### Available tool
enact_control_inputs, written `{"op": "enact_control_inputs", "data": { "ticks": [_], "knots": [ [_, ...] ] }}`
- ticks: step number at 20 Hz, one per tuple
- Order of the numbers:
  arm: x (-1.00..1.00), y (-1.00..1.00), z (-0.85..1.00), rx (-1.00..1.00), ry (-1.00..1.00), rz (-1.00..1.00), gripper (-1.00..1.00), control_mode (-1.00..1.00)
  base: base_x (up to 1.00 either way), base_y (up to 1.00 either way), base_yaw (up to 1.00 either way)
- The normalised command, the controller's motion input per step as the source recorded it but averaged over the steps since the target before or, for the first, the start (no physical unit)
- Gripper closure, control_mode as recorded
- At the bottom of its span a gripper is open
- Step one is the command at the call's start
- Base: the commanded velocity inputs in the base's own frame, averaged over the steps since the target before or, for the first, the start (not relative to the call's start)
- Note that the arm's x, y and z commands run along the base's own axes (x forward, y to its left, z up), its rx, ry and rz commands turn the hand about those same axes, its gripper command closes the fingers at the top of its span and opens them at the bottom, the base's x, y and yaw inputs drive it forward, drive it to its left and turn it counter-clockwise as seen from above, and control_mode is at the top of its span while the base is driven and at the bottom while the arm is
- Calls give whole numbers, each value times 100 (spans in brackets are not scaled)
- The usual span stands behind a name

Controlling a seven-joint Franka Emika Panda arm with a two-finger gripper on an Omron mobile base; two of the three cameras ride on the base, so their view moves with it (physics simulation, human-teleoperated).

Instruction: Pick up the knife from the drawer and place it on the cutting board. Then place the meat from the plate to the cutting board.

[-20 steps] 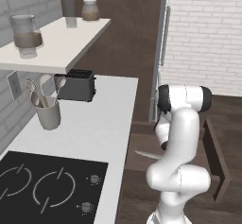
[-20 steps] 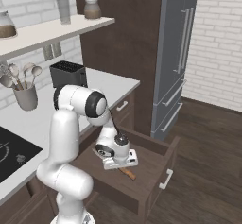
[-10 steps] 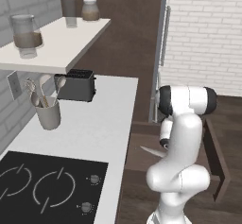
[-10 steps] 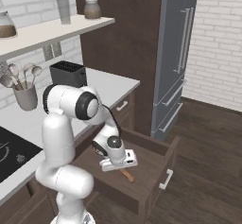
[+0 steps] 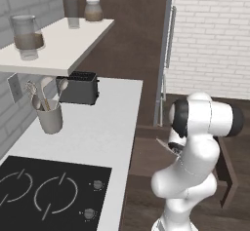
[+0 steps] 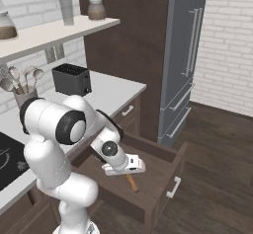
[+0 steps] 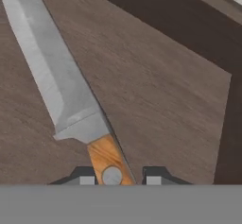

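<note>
The knife (image 7: 56, 76) is held just above the wooden floor of the open drawer (image 7: 160, 100), silver-grey blade pointing away from the hand, orange-brown handle nearest it. My gripper (image 7: 120, 178) is low inside the drawer, its two dark fingertips (image 7: 86, 176) close on either side of the handle, shut on it. From the right base view the hand (image 6: 123, 164) hangs over the drawer (image 6: 170, 171) with the knife handle (image 6: 131, 182) sticking out beneath it. The cutting board, the meat and the plate are out of view.
A dark toaster (image 5: 80, 87), a utensil cup (image 5: 49, 115) and a black hob (image 5: 44, 193) sit on the white counter (image 5: 102, 127). A shelf (image 5: 58, 45) with jars hangs above. A tall grey fridge (image 6: 185, 55) stands past the drawer.
The arm has bent lower and the hand has drawn back and begun to rise with the knife. The fingers have drawn in on the knife handle.
</note>
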Motion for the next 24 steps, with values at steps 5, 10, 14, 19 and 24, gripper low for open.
{"op": "enact_control_inputs", "data": {
  "ticks": [5,10,14,19,24],
  "knots": [
    [63,-44,100,10,3,-5,100,-100,0,0,0],
    [49,-50,100,17,10,-2,100,-100,0,0,0],
    [36,-65,100,24,12,-3,100,-100,0,0,0],
    [34,-53,100,23,13,-4,100,-100,0,0,0],
    [18,-48,100,24,22,-1,100,-100,0,0,0]
  ]
}}
